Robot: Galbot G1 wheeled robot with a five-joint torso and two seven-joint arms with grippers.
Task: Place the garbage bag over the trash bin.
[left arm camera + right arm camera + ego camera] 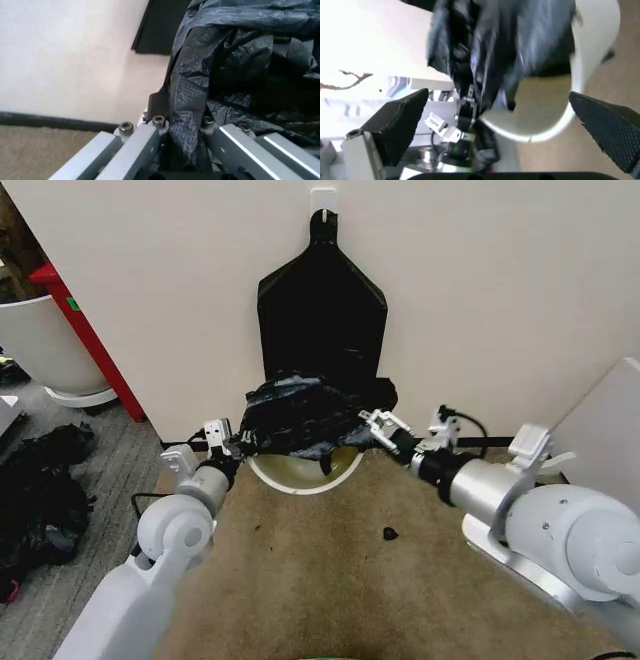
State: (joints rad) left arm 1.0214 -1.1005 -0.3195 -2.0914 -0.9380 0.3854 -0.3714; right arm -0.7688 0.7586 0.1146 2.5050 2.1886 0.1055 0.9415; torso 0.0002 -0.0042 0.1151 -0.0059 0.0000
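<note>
We see the bag draped across the far side of the bin, which stands on the carpet against the wall. Our left tool sits at the bag's left edge, and in the left wrist view its fingers are closed on a fold of the bag. Our right tool is at the bag's right edge; in the right wrist view its pads stand wide apart, gripping nothing, with the bag and bin beyond them.
</note>
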